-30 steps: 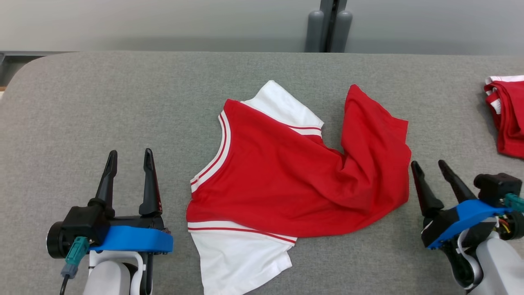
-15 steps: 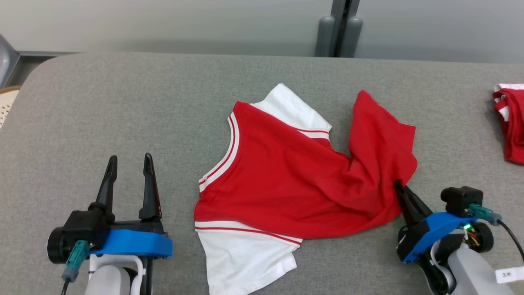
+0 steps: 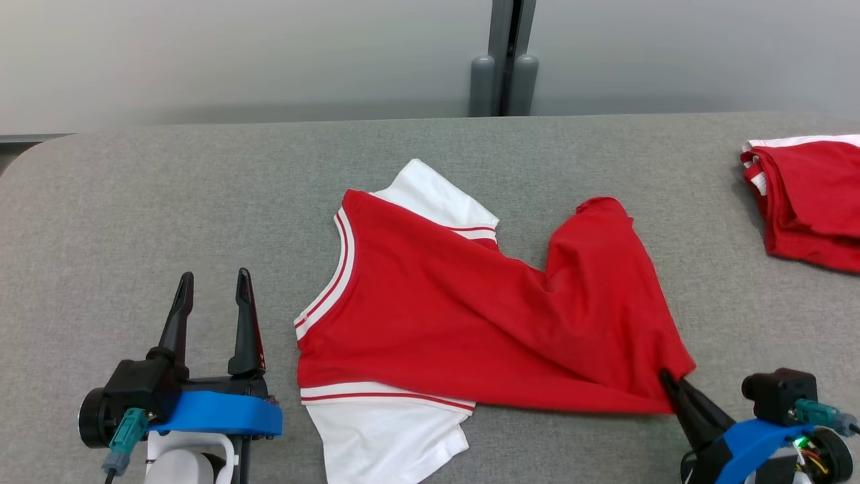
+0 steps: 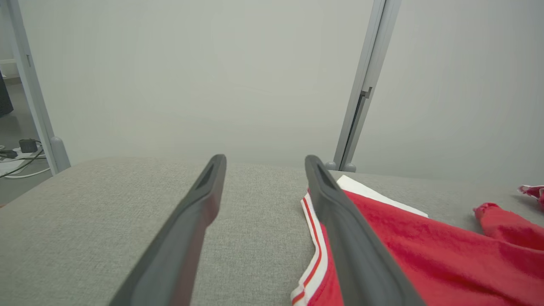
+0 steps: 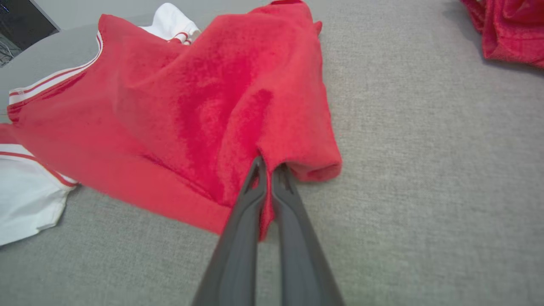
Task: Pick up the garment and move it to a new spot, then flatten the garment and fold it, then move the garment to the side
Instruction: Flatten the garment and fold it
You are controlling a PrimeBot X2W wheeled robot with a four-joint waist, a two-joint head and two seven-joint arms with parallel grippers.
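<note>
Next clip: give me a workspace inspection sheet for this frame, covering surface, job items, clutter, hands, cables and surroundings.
Surface: grey fabric-covered table, rounded corner at far left.
Job's things: red shirt with white sleeves, crumpled mid-table, one hem corner drawn toward the right hand.
Clutter: second red garment, folded at the table's far right.
Hands: left hand open, beside the shirt's collar, apart from it; right hand shut on the shirt's hem corner.
Cables: teal plug and cable at the left wrist; loose cables on the floor.
Surroundings: pale wall, grey post behind the table.
</note>
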